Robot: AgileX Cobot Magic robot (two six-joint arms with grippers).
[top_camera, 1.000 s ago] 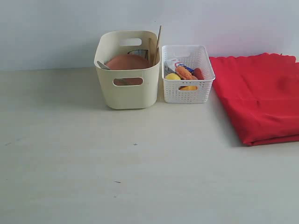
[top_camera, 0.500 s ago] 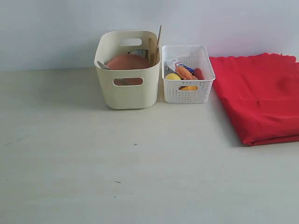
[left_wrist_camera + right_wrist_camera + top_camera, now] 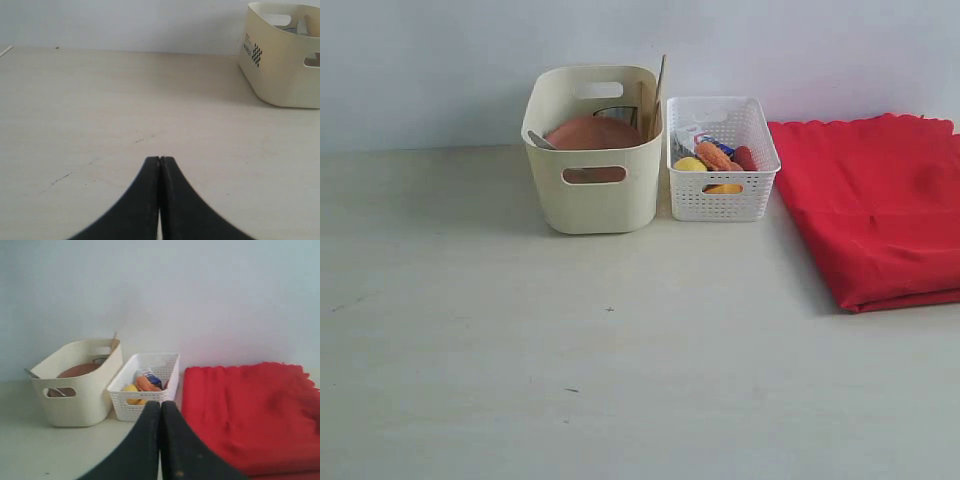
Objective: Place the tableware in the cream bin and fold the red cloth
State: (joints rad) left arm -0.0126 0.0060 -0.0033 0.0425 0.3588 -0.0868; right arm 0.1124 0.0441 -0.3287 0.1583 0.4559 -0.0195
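The cream bin (image 3: 592, 150) stands at the back of the table and holds tableware: a round brown plate (image 3: 592, 133), a steel cup (image 3: 616, 115), a utensil handle (image 3: 540, 140) and wooden chopsticks (image 3: 660, 85) that stick out above the rim. The red cloth (image 3: 880, 205) lies folded on the right. Neither arm shows in the exterior view. My left gripper (image 3: 159, 159) is shut and empty over bare table, with the cream bin (image 3: 280, 55) off to one side. My right gripper (image 3: 160, 403) is shut and empty, facing the cream bin (image 3: 77, 385) and the red cloth (image 3: 250, 410).
A white perforated basket (image 3: 722, 160) with food, including a yellow lemon (image 3: 689, 165), stands between the cream bin and the cloth. A pale wall runs behind them. The table (image 3: 570, 350) is light wood with small dark marks.
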